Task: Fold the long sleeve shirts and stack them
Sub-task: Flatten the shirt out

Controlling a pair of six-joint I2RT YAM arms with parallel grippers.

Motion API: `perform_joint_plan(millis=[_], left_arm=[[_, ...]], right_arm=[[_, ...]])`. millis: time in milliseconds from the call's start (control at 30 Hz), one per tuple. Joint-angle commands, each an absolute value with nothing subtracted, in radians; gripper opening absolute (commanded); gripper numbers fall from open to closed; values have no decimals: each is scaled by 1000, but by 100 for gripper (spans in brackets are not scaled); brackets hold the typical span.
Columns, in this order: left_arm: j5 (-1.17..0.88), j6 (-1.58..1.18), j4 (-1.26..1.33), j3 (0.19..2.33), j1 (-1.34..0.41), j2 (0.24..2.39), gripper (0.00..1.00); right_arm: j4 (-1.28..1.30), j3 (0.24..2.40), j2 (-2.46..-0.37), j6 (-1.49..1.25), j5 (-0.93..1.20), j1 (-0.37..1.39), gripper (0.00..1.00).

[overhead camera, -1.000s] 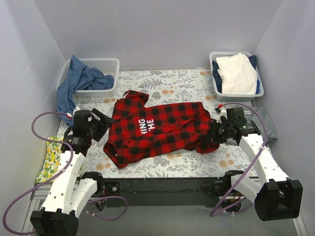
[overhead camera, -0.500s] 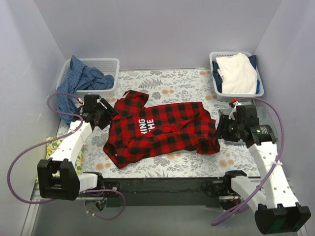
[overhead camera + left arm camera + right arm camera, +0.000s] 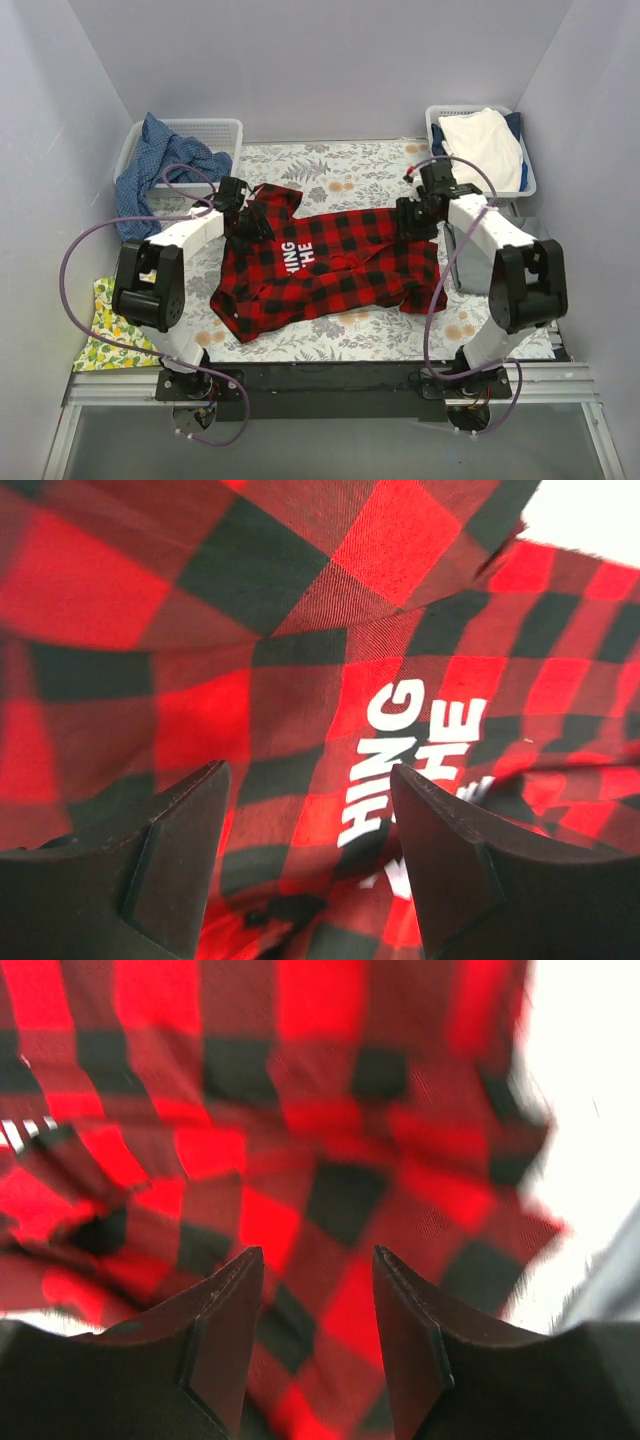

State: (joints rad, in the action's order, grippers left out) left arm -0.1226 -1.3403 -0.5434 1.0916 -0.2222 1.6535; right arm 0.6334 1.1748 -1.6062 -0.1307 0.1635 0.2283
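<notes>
Reaching further back across the floral-print worktop (image 3: 370,165) than 1 s ago, both arms now meet the far side of the red-and-black buffalo-plaid flannel shirt (image 3: 330,265). L gripper (image 3: 248,215), earlier just beside the shirt's left edge, now hovers over the far-left collar area. Its jaws are apart w/ nothing btwn them, and the wrist view shows white lettering (image 3: 420,740) beyond the fingers (image 3: 175,850). R gripper (image 3: 413,215), earlier raised over the right edge, now sits released over the far-right corner. The near-right corner lies slack. Shirt stays crumpled mid-worktop, unfolded. Plain grey collared shirt (image 3: 460,270) lies at the right edge, partly behind the R arm. White plastic basket w/ blue cloth (image 3: 225,127) in the far-left corner is unchanged.
</notes>
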Motion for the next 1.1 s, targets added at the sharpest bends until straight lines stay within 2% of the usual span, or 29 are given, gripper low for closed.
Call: perform_joint_plan(millis=[0,333,633,800,900,1067], left_arm=[[-74,-1316,-600,1164,-235,1739,64],[32,-1258,-646,1313,-238,1949,63],[38,-1200,-635,1768,-235,2256,64],[-26,-1175,-652,2031,-232,2416,66],[-41,-1183,-669,2141,-221,2436,67],[-52,-1155,-643,2013,-215,2266,68]], right_arm=[[538,1319,-1725,-69,170,276,56],[511,1522,-2020,-112,172,302,56],[554,1704,-2226,-184,84,276,56],[621,1940,-2370,-207,58,227,55],[621,2048,-2416,-210,55,209,55],[583,2082,-2346,-195,152,196,56]])
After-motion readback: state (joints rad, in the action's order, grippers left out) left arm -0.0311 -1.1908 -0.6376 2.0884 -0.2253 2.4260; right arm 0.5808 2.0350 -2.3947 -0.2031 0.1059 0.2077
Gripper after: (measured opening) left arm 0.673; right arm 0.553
